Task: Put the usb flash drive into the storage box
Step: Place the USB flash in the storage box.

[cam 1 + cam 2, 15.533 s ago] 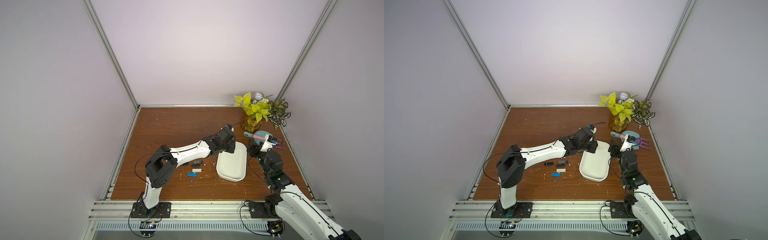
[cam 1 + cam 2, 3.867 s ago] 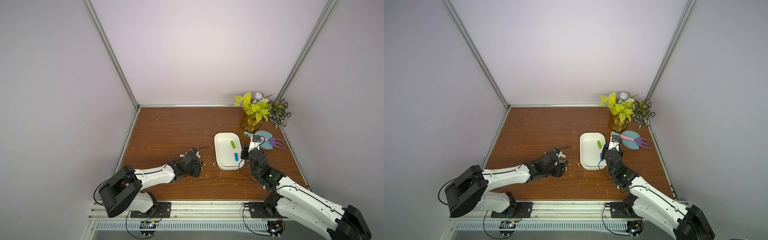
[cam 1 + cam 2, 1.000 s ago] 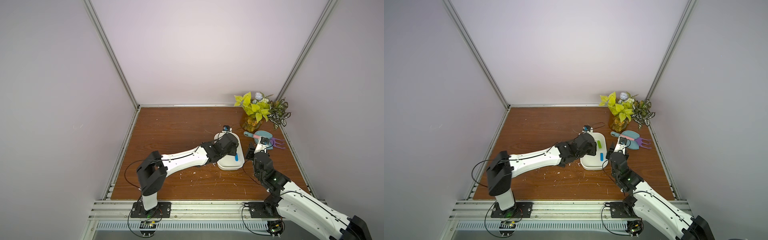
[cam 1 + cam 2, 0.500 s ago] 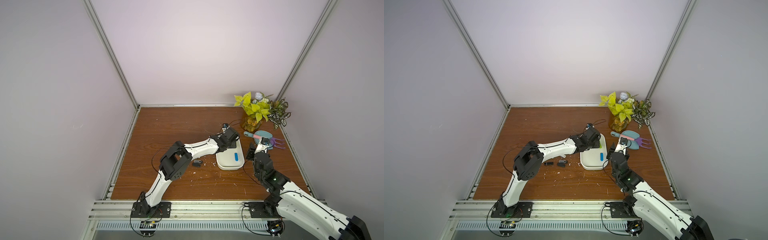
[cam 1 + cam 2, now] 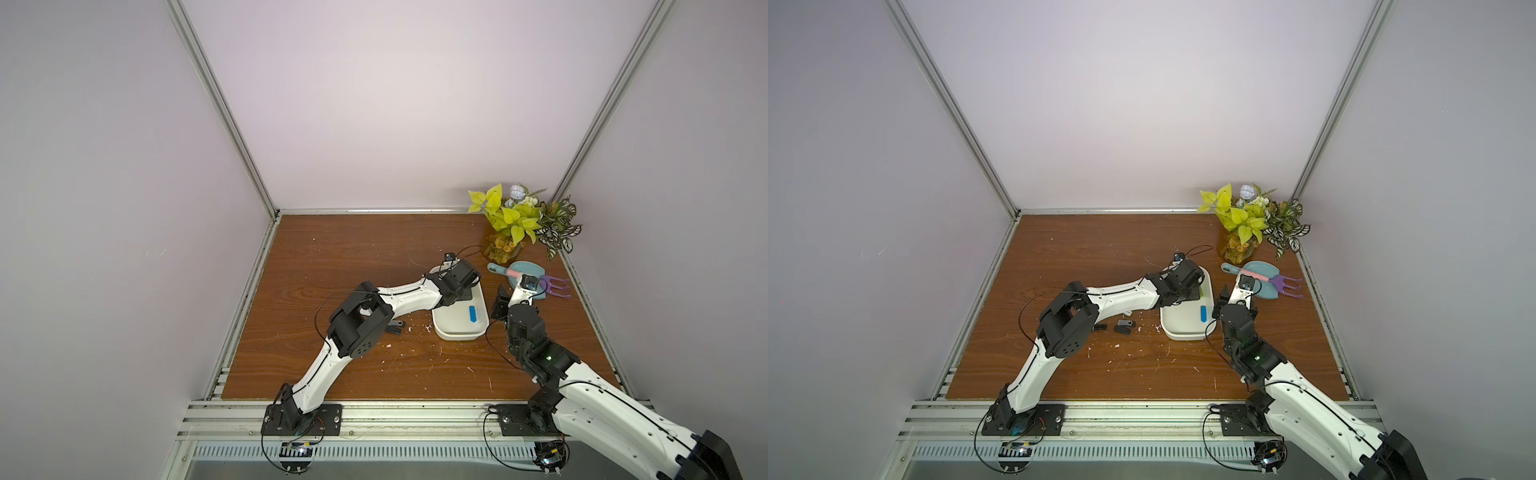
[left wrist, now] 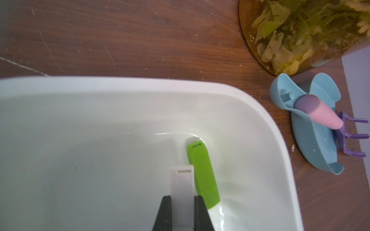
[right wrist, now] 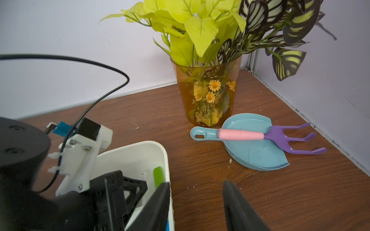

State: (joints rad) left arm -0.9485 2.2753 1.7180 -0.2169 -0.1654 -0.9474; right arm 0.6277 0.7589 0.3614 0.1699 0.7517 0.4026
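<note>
The white storage box (image 5: 457, 336) (image 5: 1183, 334) lies mid-table. My left gripper (image 6: 182, 198) (image 5: 459, 277) is shut on a white usb flash drive (image 6: 182, 186), held low inside the box's far end (image 6: 180, 84). A green flash drive (image 6: 202, 176) (image 7: 158, 177) lies right beside it on the box floor, and a blue one (image 5: 472, 313) (image 5: 1203, 313) lies nearer the front. My right gripper (image 7: 197, 184) (image 5: 509, 297) is open beside the box's right rim (image 7: 140, 145), held well above the table, with bare wood between the jaws.
Small black flash drives (image 5: 1126, 323) (image 5: 1099, 327) lie on the wood left of the box, under my left arm. A teal scoop (image 5: 525, 272) with a pink-handled purple rake (image 7: 280, 138) lies right of the box. An amber vase of plants (image 7: 208, 96) stands in the back right corner.
Over the last second my left gripper lowered the white drive into the box's far end. The right arm has stayed put.
</note>
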